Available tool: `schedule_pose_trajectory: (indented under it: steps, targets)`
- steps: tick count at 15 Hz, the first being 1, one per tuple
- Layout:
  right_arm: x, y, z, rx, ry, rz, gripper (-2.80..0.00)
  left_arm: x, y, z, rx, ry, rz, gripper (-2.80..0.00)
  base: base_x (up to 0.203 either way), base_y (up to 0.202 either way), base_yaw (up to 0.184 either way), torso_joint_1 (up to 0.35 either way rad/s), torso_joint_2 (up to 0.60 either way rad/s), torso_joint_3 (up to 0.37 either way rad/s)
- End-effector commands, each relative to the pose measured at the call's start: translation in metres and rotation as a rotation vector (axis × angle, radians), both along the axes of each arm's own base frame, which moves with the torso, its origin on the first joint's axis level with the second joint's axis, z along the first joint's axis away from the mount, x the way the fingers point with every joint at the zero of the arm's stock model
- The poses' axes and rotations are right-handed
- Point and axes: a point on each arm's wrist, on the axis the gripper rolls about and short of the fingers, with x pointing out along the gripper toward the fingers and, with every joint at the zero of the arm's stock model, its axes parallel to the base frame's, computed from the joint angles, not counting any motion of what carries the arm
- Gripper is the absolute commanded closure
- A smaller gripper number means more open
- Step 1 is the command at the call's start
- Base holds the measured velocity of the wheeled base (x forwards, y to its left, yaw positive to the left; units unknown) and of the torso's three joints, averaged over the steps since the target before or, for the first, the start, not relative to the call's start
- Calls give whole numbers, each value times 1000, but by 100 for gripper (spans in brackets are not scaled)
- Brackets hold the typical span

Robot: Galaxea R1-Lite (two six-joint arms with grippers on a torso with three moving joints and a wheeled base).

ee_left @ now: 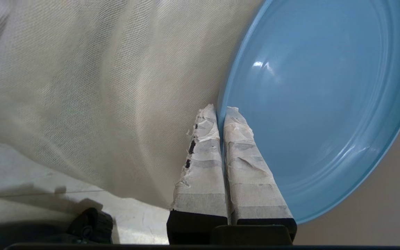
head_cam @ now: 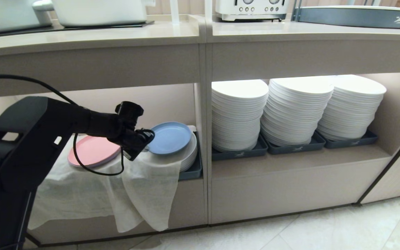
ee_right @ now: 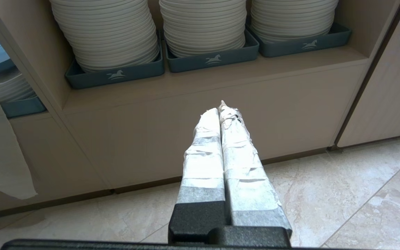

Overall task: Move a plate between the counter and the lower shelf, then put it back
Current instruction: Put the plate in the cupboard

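The light-blue plate (head_cam: 170, 138) is inside the lower shelf (head_cam: 165, 104), directly over a low stack of white plates (head_cam: 190, 155); whether it rests on them I cannot tell. My left gripper (head_cam: 148, 139) reaches in from the left and is shut on the plate's near rim. In the left wrist view the taped fingers (ee_left: 200, 156) pinch the rim of the plate (ee_left: 318, 104), one on each face, at the left gripper (ee_left: 221, 111). The counter (head_cam: 116, 36) runs above the shelf. My right gripper (ee_right: 221, 109) is shut and empty, low before the cabinet front.
A pink plate (head_cam: 94, 151) lies on the draped white cloth (head_cam: 144, 187) left of the blue one. A grey tray (head_cam: 193, 172) holds the low stack. Three tall white plate stacks (head_cam: 293, 111) fill the compartment to the right. Appliances (head_cam: 252, 8) stand on the counter.
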Motion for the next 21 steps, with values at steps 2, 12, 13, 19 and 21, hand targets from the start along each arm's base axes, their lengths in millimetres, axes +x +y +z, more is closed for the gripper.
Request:
schedule_pose_trajectory:
  steps: [2, 12, 13, 19, 21]
  targets:
    - [0, 0, 0, 1, 0, 1, 0, 2, 0, -2, -4, 2, 3, 0, 0, 0, 0, 0, 0, 0]
    - [0, 0, 0, 1, 0, 1, 0, 1, -1, -12, 3, 43, 4, 0, 0, 0, 0, 0, 0, 0]
    - [0, 0, 0, 1, 0, 1, 0, 1, -1, -12, 3, 43, 4, 0, 0, 0, 0, 0, 0, 0]
    - [0, 0, 0, 1, 0, 1, 0, 1, -1, -12, 4, 43, 1, 0, 0, 0, 0, 0, 0, 0]
    - [0, 0, 0, 1, 0, 1, 0, 1, -2, -12, 2, 41, 1, 0, 0, 0, 0, 0, 0, 0]
